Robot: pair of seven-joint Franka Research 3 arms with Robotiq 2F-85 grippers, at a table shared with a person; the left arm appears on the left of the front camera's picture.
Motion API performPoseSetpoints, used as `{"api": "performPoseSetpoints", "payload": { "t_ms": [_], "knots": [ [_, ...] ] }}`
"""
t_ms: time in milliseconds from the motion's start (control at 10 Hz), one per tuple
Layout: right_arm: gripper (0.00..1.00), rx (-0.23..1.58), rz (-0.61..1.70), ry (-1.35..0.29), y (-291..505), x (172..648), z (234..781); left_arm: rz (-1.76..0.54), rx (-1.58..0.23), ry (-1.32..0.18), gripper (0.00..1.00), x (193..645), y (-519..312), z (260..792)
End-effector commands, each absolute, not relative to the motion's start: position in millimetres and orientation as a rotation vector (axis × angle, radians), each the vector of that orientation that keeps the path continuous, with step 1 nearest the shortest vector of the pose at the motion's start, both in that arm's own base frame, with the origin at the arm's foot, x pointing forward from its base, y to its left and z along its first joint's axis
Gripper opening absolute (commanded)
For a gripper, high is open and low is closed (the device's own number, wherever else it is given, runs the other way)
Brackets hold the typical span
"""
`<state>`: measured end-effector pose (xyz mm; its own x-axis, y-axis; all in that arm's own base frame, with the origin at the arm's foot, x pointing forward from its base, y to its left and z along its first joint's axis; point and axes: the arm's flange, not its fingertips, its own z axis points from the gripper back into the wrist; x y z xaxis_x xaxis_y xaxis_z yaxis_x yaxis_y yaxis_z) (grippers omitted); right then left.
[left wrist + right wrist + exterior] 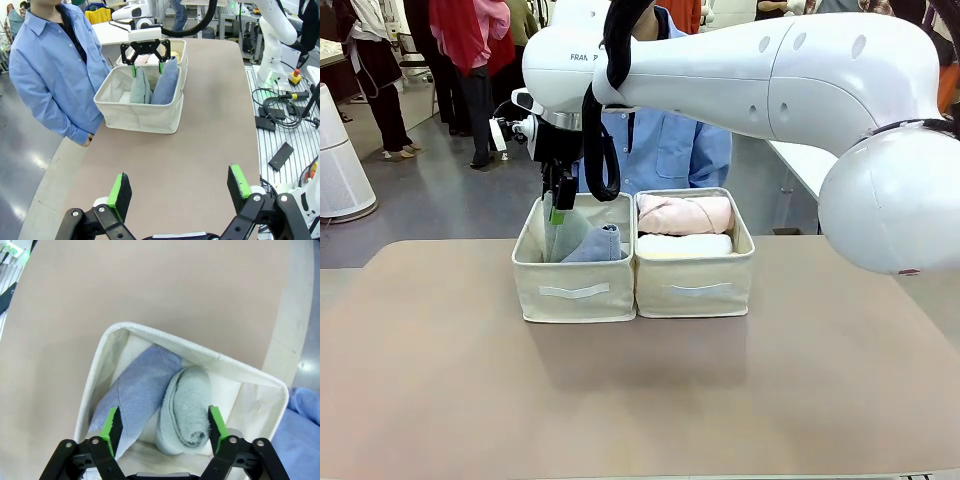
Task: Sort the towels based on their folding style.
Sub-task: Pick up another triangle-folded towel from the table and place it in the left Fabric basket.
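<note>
- The big white right arm (800, 80) is closest in the front view. It reaches across the desk (640, 400) to the left box (575, 280).
- The right tool (162, 432) hangs over that box. Its green pads (111, 426) are spread apart, one on each side of the grey-green towel (185, 410). It holds nothing.
- The grey-green towel stands in the left box with its narrow end up. The blue towel (137, 390) leans right beside it and touches it.
- The right box (695, 265) touches the left box. In it the pink towel (685, 213) lies behind the pale yellow towel (685, 245). Both are rolled.
- The left tool (180, 192) is well back from the boxes, above bare desk. It is wide open and holds nothing.
- A person in a blue shirt (50, 70) stands at the far side of the desk, just by the boxes.
</note>
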<state>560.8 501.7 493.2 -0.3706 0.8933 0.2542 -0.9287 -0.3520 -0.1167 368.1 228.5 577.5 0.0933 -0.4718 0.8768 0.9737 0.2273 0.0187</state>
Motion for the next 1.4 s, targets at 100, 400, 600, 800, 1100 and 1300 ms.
{"api": "performPoseSetpoints", "payload": {
  "t_ms": [100, 400, 600, 800, 1100, 1300],
  "knots": [
    [1.0, 0.197, 1.947, -0.297, 503, 567, 504, -1.207, -0.706, -0.939, 1.0, 366, 228, 578],
    [1.0, 0.169, 1.965, -0.344, 500, 562, 524, -1.207, -0.706, -0.939, 1.0, 366, 228, 578],
    [1.0, 0.123, 1.999, -0.345, 463, 515, 579, -1.207, -0.706, -0.939, 1.0, 366, 228, 578],
    [1.0, 0.032, 1.904, -0.428, 389, 468, 617, -1.207, -0.706, -0.939, 1.0, 366, 228, 578],
    [1.0, 0.022, 1.729, -0.433, 290, 416, 615, -1.207, -0.706, -0.939, 1.0, 366, 228, 578],
    [1.0, 0.061, 1.614, -0.408, 239, 405, 598, -1.207, -0.706, -0.939, 1.0, 366, 228, 578]
  ]
}}
